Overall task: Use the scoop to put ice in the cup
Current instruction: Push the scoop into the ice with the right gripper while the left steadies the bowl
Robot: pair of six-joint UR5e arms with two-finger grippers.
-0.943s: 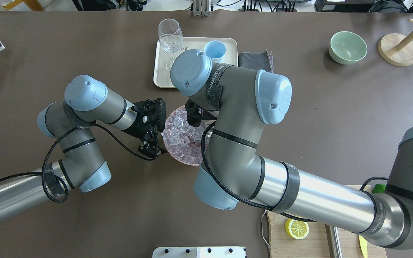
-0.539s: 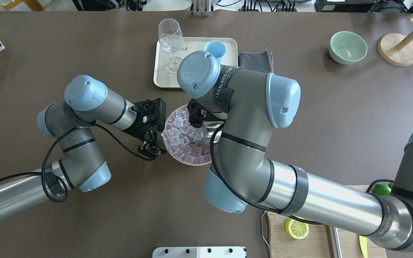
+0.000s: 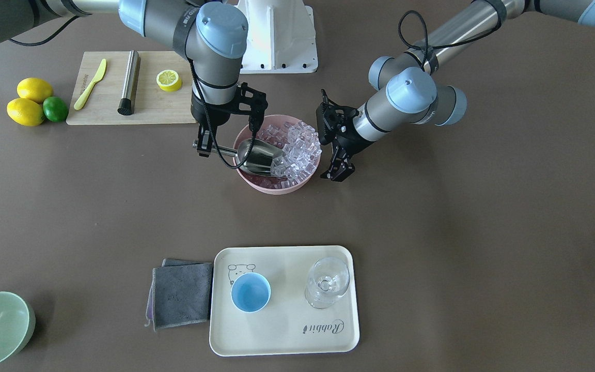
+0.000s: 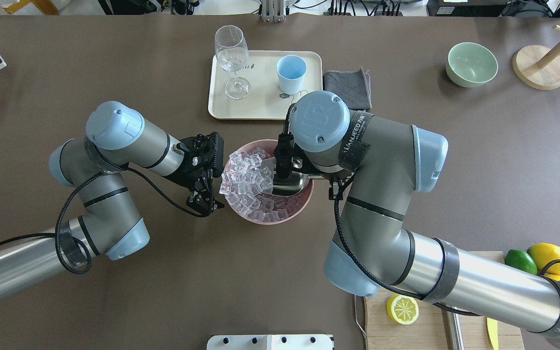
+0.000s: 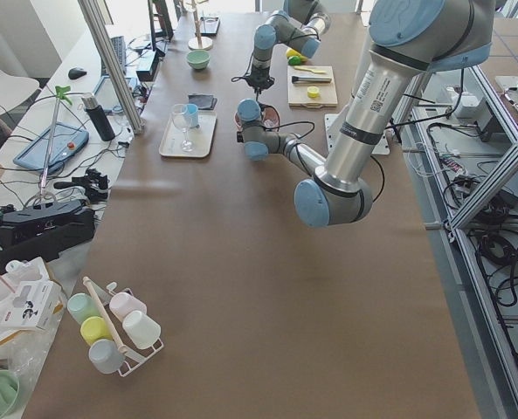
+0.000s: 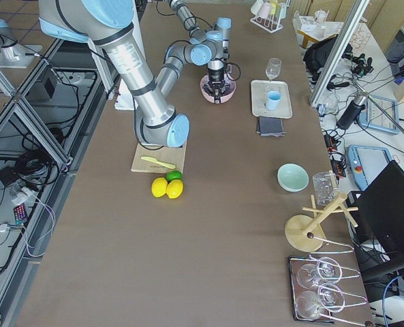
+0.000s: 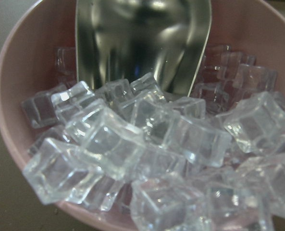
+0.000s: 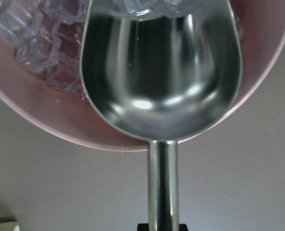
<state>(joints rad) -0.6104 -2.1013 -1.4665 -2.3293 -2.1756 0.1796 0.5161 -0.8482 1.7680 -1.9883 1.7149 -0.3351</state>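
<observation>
Front-facing: the right pincer [image 3: 203,146] is gripping the scoop [image 3: 259,155] by its handle, trough lying in the pink bowl [image 3: 277,189] beyond it, against the ice [image 3: 301,145]; the left pincer [image 3: 338,172] is hanging fully open, empty, beside that bowl; the cup [image 3: 250,292] is sitting empty on a tray [image 3: 282,336], well apart. Right wrist: the trough ahead is lying bare, cubes crowding its mouth.

Overhead view: the right arm's wrist [image 4: 320,116] covers the right gripper [image 3: 204,146] and the rod handle of the shiny silver metal scoop [image 4: 289,183]. Right wrist view: the handle runs off the bottom edge. Left wrist view: the round pink bowl [image 7: 10,91] is cropped at the edges; the nearest clear ice cubes [image 7: 108,144] are blurred.
</observation>
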